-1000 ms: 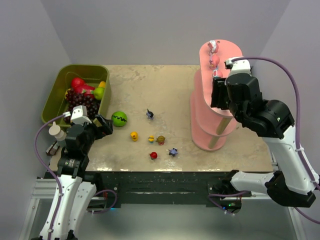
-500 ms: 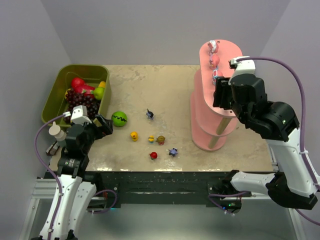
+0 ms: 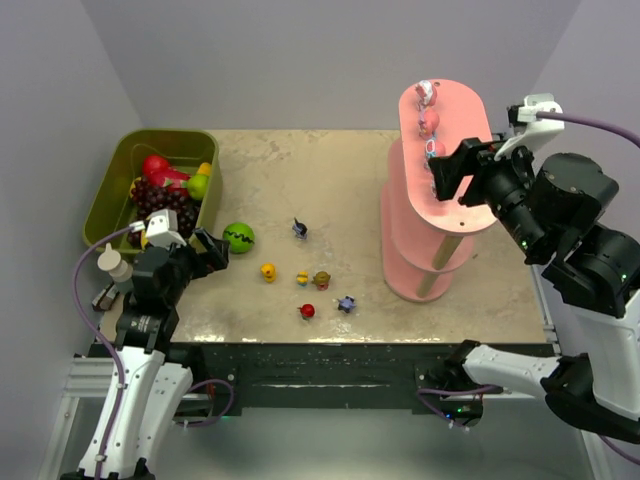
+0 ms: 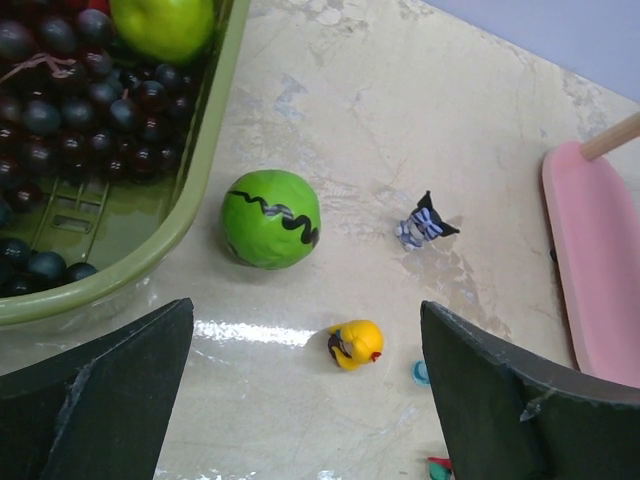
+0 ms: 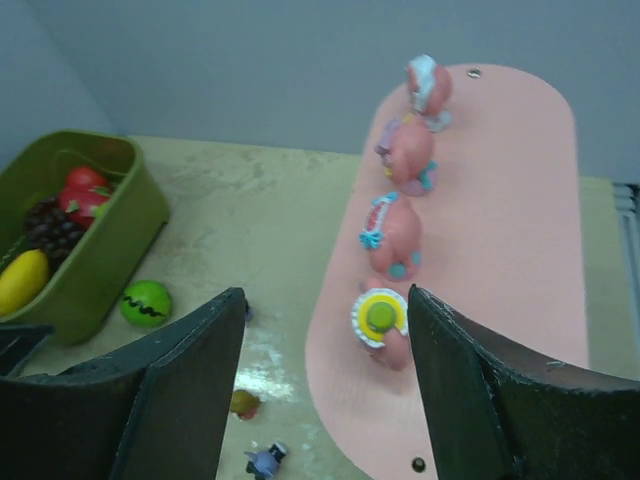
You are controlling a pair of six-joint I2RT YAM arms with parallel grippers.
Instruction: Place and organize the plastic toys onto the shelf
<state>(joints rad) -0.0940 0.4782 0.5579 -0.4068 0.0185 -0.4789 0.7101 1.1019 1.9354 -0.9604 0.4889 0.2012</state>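
On the top board of the tall pink three-tier shelf (image 3: 470,150), four thumb-sized pink plastic figurines (image 5: 393,237) stand in single file along the edge nearest the middle of the beige stone-patterned surface (image 3: 300,170). I read that tidy line as the "organize" half of the job, and it leaves the rest of the board bare for more. My right claw (image 5: 325,300) hangs above the near end of the line with its jaws well apart and nothing between them. The nearest figurine, the yellow-and-green-capped one (image 5: 380,325), stands on the board on its own, clear of both fingers. I judge the jaws are this wide so the claw can lift away without toppling it.

The other toys lie loose on the surface, well apart from the shelf's foot: a yellow duck-like figure (image 4: 355,343), a dark blue-and-white figure (image 4: 425,222), a small red figure (image 3: 307,311), an orange-brown figure (image 3: 321,279) and a blue-purple star-shaped figure (image 3: 346,303). My left claw (image 4: 308,310) hovers well above the surface, to the left of those toys, fully open and empty. It is near the green ball with a dark zigzag (image 4: 270,218), which sits just beside the olive-green plastic bin (image 4: 200,200) of fake fruit — poised, I think, for the yellow figure, the closest to it.
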